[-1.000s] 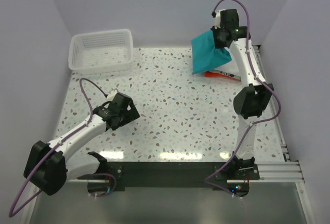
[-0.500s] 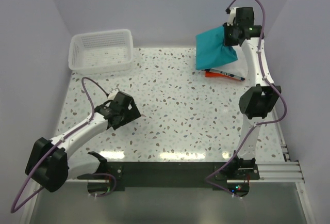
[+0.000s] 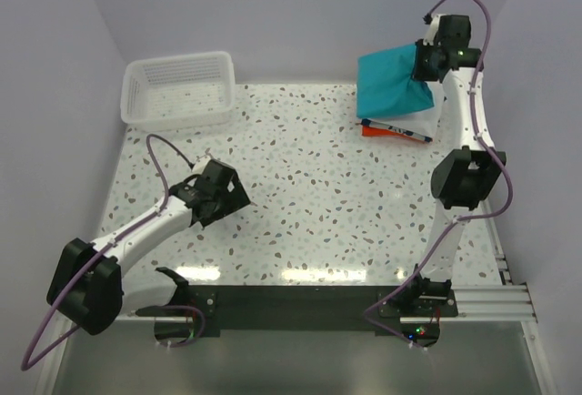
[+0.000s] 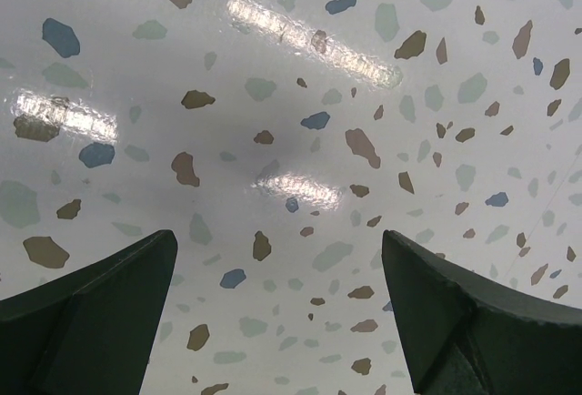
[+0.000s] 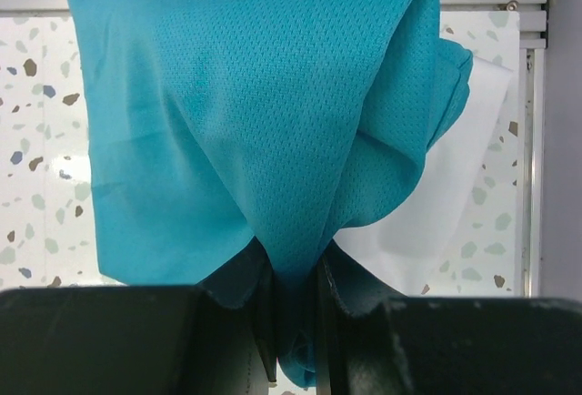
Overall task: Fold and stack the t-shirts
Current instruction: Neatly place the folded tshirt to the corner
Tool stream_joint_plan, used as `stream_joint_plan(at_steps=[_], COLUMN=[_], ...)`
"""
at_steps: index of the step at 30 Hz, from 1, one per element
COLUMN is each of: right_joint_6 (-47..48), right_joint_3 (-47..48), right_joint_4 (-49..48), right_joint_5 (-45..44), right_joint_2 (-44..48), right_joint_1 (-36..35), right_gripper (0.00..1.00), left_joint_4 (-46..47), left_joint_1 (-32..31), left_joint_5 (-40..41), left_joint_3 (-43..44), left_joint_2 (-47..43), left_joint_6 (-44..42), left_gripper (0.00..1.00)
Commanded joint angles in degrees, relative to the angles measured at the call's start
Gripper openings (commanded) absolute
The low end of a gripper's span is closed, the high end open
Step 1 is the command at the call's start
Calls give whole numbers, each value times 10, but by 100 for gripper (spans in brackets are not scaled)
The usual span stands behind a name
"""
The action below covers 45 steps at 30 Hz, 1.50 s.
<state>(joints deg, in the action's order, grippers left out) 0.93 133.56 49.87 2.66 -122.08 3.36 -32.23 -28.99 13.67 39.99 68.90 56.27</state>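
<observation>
The right gripper (image 5: pixel 293 297), raised at the table's (image 3: pixel 318 186) far right, has its jaws pinched tight on a bunched fold of the teal t-shirt (image 3: pixel 391 86), which hangs above 2 others, the white t-shirt (image 5: pixel 441 222) and the orange t-shirt (image 3: pixel 393 129). Near left, the left gripper (image 4: pixel 277 290) hovers wide apart and holds nothing.

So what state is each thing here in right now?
Teal mesh cloth t-shirt: bunched, hanging, pinched in right jaws.
Orange, white and dark-edged cloth pile: lying flat on table.
White slatted plastic basket: upright, looks empty.
Left jaws: open, holding nothing.
Right jaws: shut on teal shirt.
</observation>
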Motion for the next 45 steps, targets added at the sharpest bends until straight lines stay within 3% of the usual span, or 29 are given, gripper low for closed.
stream_joint_plan(at_steps=[1, 15, 38, 39, 41, 42, 43, 45], right_joint_6=[-23, -44, -61, -61, -66, -68, -70, -74], right_joint_3=[-13, -62, -66, -66, -63, -62, -61, -56], right_joint_4=[-46, -64, -28, -28, -29, -30, -30, -29], right_joint_5=[-1, 6, 3, 3, -1, -5, -10, -20], right_joint_2=[6, -18, -53, -54, -55, -55, -56, -55], right_joint_1=[11, 45, 77, 77, 79, 79, 80, 81], right_gripper=[0, 0, 6, 9, 27, 42, 98, 99], left_joint_4=[17, 17, 16, 16, 17, 16, 16, 16], left_joint_1=[3, 3, 3, 3, 3, 3, 3, 3], left_joint_5=[1, 1, 2, 1, 0, 0, 0, 0], left_joint_3=[26, 33, 36, 37, 37, 37, 39, 39], left_joint_2=[3, 17, 30, 31, 33, 35, 35, 34], left_joint_6=[-11, -11, -10, -10, -10, -11, -10, -9], left_gripper=[100, 100, 100, 100, 100, 100, 100, 100])
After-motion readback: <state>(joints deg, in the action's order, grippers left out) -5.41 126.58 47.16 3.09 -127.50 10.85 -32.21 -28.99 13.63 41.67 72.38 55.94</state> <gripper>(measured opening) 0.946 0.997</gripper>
